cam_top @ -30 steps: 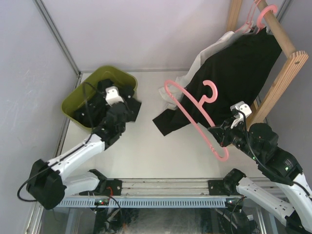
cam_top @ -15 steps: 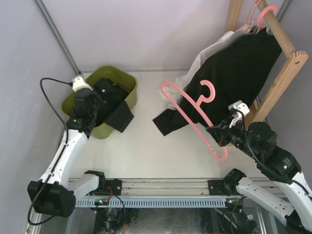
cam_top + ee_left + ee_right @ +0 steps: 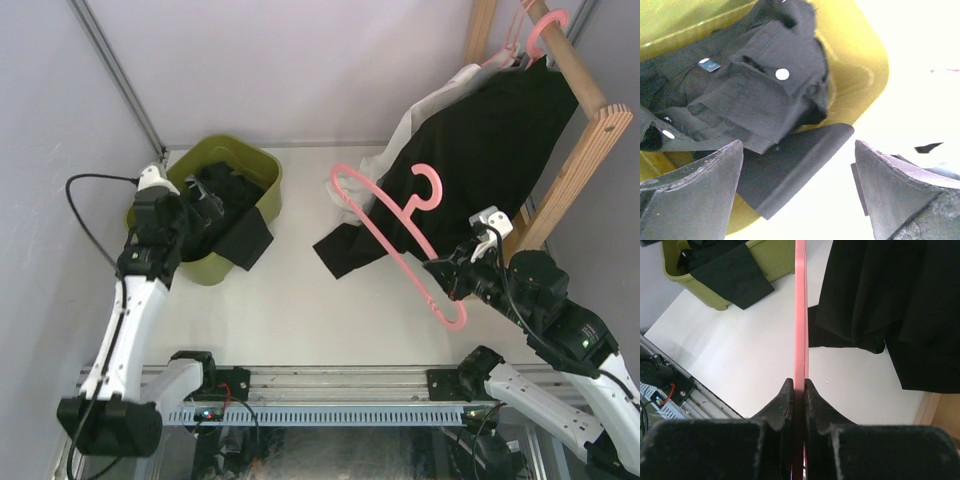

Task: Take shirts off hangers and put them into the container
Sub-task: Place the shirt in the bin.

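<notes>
tub [image 3: 265, 170]: olive-green, rounded corners, upright at 10 o'clock.
tub shirt [image 3: 760, 95]: black, crumpled inside the tub, white buttons showing; sleeve [image 3: 247, 240] draped out over the rim toward 4 o'clock.
bare hanger [image 3: 800, 310]: pink, shirtless, tilted in the air at 3 o'clock, hook toward 1 o'clock.
black shirt [image 3: 490, 140]: hanging at 2 o'clock.
white shirt [image 3: 425, 110]: hanging beside it, on its 9 o'clock side.
hung hangers [image 3: 548, 28]: pink hooks above both at 1 o'clock.

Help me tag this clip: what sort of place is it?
Likely a robot lab test cell, not a home: a white table walled by grey panels, a wooden rack of shirts, a green tub.
</notes>
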You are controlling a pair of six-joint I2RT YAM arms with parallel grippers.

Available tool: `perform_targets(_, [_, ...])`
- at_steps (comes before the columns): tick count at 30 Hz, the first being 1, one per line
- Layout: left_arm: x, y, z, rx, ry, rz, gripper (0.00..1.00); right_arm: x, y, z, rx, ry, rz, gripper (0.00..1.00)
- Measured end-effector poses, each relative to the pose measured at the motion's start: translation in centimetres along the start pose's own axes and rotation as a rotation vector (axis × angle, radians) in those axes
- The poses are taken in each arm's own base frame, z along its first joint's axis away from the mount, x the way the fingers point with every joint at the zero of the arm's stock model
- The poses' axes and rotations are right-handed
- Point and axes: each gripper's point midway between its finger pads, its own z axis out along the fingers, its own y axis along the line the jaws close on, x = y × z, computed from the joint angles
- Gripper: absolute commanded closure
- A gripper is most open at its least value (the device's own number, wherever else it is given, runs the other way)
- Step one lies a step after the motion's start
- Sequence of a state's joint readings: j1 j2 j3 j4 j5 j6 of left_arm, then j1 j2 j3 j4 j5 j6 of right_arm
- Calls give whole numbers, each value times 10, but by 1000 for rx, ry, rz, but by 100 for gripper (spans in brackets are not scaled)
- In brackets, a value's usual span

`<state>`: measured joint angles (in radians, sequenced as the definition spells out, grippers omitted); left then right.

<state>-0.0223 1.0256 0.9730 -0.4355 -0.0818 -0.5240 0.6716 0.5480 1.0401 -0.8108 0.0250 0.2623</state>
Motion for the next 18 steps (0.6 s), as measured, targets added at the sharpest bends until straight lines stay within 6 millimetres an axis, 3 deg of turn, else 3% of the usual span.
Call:
perform_targets(4, [-7,-32,-40,113,-70,24,4,0,1,3,0,7,3,100])
perform_targets(8, [28,-67,-67,232,-58,48,4,2,1,10,1,30,7,100])
perform_targets(11, [79,-53,-63,199,-12,45,0,4,1,13,3,41,10,100])
perform_targets(15, [144,-19,-41,77,36,76,0,3,1,12,2,36,10,100])
perform_targets(18, [173,-3,-22,5,41,127,0,2,1,10,1,30,9,100])
